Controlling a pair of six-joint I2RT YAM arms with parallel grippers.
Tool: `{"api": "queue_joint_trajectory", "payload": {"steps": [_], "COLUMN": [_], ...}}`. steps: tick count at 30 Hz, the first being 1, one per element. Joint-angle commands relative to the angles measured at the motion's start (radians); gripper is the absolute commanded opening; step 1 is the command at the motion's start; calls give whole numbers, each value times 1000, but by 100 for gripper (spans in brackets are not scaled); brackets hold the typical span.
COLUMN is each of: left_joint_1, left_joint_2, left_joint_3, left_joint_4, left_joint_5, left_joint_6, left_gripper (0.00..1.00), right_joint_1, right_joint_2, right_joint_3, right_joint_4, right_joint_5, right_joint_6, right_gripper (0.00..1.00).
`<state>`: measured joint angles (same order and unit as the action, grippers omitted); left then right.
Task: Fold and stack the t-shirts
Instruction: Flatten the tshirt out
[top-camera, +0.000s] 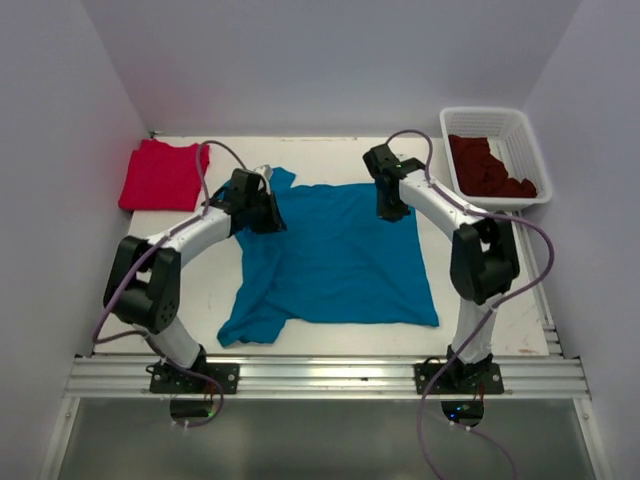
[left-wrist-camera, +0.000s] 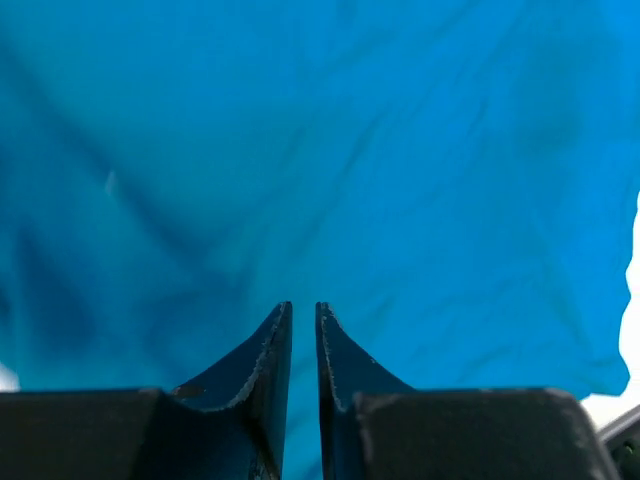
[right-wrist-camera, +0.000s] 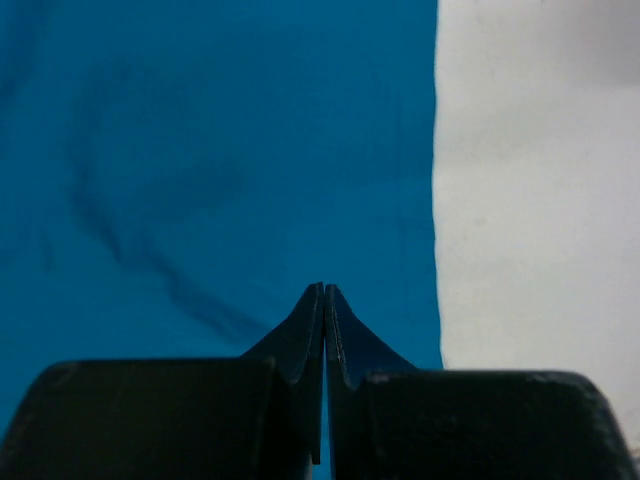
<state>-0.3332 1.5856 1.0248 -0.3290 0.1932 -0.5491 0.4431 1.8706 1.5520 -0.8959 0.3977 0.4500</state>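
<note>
The teal blue t-shirt (top-camera: 335, 255) lies spread on the white table, with its left side rumpled. My left gripper (top-camera: 262, 212) is at the shirt's upper left, by the sleeve. In the left wrist view its jaws (left-wrist-camera: 303, 305) stand a narrow slit apart with teal cloth (left-wrist-camera: 330, 150) in the slit and creases running toward the tips. My right gripper (top-camera: 392, 205) is over the shirt's upper right corner. In the right wrist view it (right-wrist-camera: 324, 287) is shut with nothing between the tips, just above flat teal cloth (right-wrist-camera: 200, 150) near the shirt's straight edge. A folded bright red t-shirt (top-camera: 160, 176) lies at the far left.
A white lattice basket (top-camera: 520, 130) at the far right holds dark maroon t-shirts (top-camera: 490, 170). Bare table (right-wrist-camera: 540, 200) shows to the right of the shirt's edge. Side walls close in the table on the left and right.
</note>
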Motion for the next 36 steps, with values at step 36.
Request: {"api": "queue_joint_trajectory", "payload": {"steps": [36], "left_joint_1": [209], "left_joint_2": [786], "left_joint_3": [720], "left_joint_4": [-132], "left_joint_5": [-109], "left_joint_6": [101], "left_gripper": [0], "right_joint_1": [-213], "right_joint_2": [631], "right_joint_3": [597], "right_joint_4": [-18], "right_joint_5": [-137], "right_joint_6": [-60], "right_gripper": [0]}}
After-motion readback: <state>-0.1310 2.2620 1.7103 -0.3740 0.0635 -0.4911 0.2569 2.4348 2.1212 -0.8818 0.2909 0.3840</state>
